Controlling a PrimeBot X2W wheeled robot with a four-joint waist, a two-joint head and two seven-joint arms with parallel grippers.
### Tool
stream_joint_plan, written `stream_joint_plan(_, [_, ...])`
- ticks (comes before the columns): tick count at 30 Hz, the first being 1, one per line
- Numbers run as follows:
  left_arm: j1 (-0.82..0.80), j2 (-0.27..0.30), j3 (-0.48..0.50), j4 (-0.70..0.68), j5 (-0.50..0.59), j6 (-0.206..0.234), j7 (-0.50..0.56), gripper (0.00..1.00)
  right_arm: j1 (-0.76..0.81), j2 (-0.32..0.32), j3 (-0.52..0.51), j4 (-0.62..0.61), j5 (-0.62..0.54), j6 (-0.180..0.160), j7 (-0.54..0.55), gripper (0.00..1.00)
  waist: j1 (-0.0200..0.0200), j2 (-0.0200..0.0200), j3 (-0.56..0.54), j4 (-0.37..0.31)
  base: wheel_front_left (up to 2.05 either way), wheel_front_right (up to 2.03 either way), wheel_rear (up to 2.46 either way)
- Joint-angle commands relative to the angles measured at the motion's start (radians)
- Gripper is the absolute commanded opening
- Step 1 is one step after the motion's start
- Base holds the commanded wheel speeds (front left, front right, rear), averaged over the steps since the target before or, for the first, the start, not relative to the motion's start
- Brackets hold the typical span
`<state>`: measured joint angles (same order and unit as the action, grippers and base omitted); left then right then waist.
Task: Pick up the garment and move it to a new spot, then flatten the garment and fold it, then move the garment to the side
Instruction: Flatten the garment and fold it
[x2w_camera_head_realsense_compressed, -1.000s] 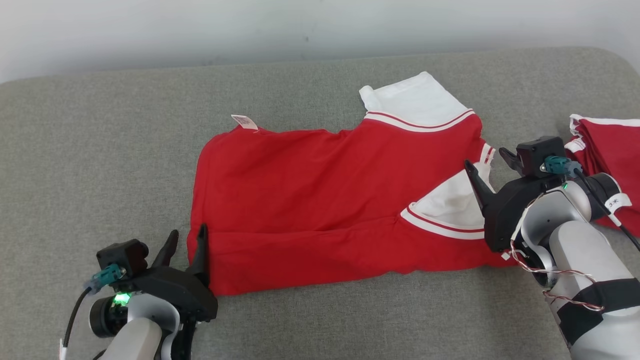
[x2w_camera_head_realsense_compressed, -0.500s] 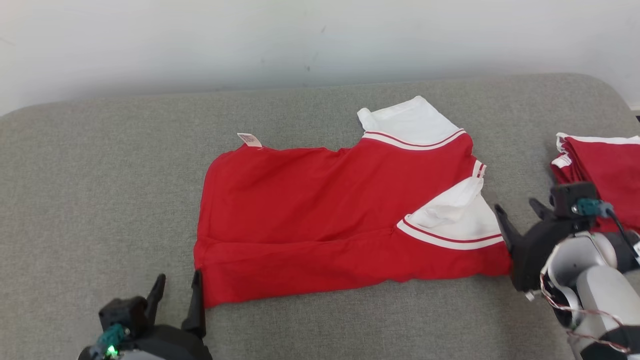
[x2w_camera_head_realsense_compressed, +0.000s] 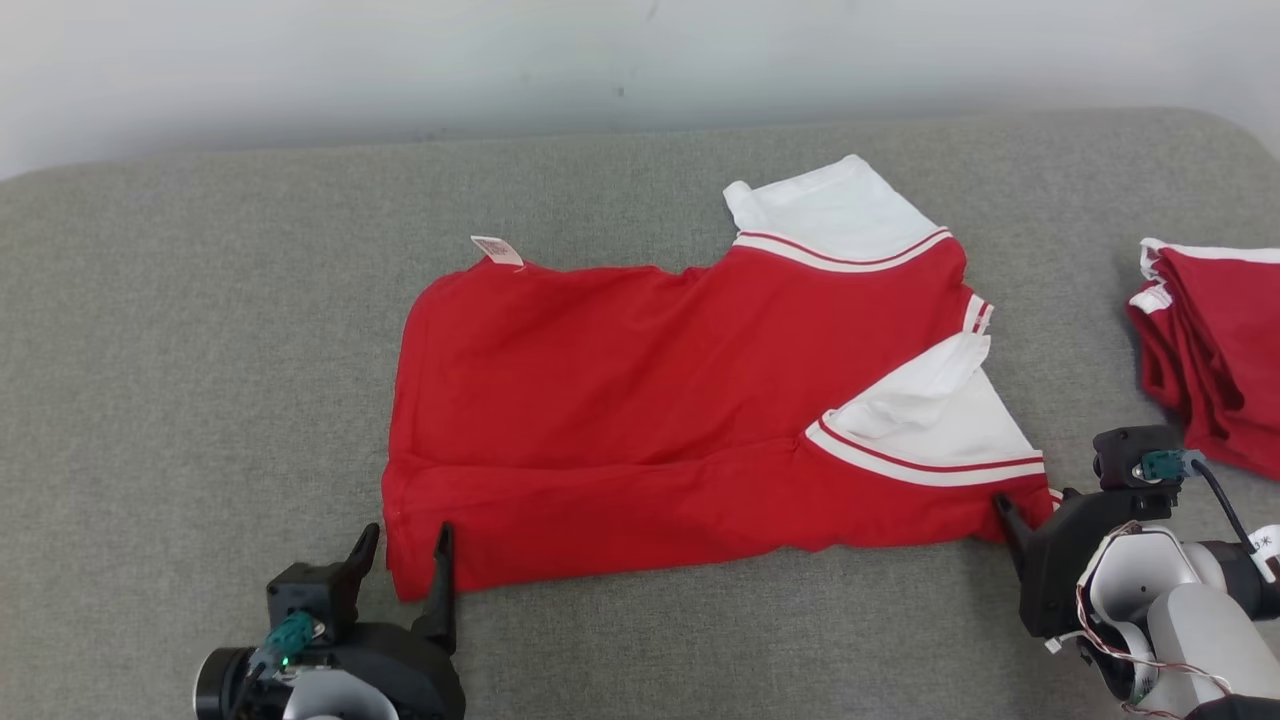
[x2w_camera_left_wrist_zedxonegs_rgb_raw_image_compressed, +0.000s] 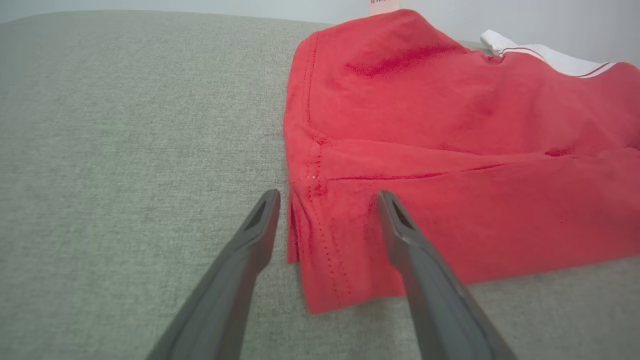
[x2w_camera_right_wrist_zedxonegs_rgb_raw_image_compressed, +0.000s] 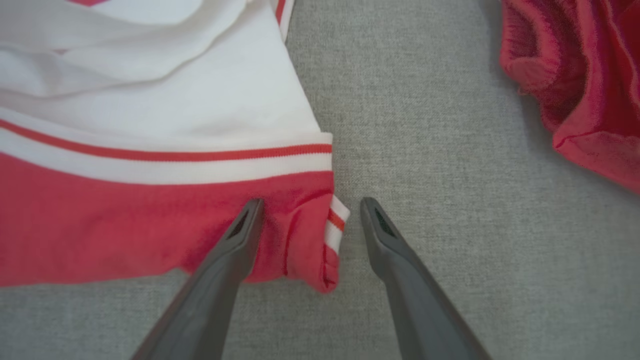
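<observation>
Just opened wide, both empty. Left gripper (x2w_camera_head_realsense_compressed: 404, 540) astride the near hem corner of the garment (x2w_camera_head_realsense_compressed: 640, 400); right gripper (x2w_camera_head_realsense_compressed: 1030, 505) drawn back, astride the sleeve-side corner. Cloth flat ahead of both fingertips. Likely poised to regrasp for the next fold.

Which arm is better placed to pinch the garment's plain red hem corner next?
Left: the left pincer, open, straddles that corner of the garment; the right pincer sits at the opposite, striped end.

red pile (x2w_camera_head_realsense_compressed: 1215, 360) cut by right edge, label (x2w_camera_head_realsense_compressed: 497, 250) on garment (x2w_camera_head_realsense_compressed: 650, 400) unreadable
</observation>
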<state>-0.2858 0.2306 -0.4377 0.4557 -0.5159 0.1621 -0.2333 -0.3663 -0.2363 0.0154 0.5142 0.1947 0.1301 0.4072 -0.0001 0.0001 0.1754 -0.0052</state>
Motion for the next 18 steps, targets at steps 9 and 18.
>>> stream_joint_plan(9, [-0.049,-0.020,-0.030,0.114,0.017,0.030,0.070,1.00,0.010,0.054,-0.029,0.043,-0.038,0.001,0.068,1.00,0.0001,-0.0001,0.042,0.009,0.00,0.00,0.00])
stream_joint_plan(18, [-0.027,-0.026,-0.033,0.151,-0.014,0.011,0.081,0.00,0.034,0.053,-0.021,0.033,-0.025,0.000,0.053,0.00,0.0001,-0.0001,0.020,0.005,0.00,0.00,0.00])
